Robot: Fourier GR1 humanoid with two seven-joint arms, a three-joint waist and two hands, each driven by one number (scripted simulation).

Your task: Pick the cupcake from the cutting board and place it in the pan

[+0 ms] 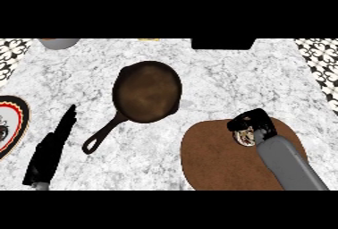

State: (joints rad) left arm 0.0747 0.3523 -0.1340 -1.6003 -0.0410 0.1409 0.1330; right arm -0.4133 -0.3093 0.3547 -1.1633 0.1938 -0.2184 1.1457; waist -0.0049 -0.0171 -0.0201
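A: Item one, far left at nine o'clock: a patterned plate (12, 123), cut by the frame edge. Item two, at eight o'clock: the robot's black left hand, fingers pointing toward the back.

B: Item three?

A: The pan (146, 91), dark cast iron, just left of centre toward eleven o'clock, handle trailing to seven. Nothing shows in it.

B: And the board?

A: Item four, at four to five o'clock: a brown cutting board (218, 161). The cupcake (247, 136) sits on its upper part, at about three o'clock from centre.

B: The hands?

A: The right hand (252, 121) is over the cupcake, black fingers curled round its top and sides; whether they truly pinch it I judge likely, not certain (the hand hides most of it). The left hand is in view, at the lower left.

B: Risks?

A: Judged only: with so little of the hold visible, the cupcake could tip or slip on the lift. The carry runs toward ten o'clock; a low path could catch the pan's near rim, and an early release would leave it on the counter, short of the pan.
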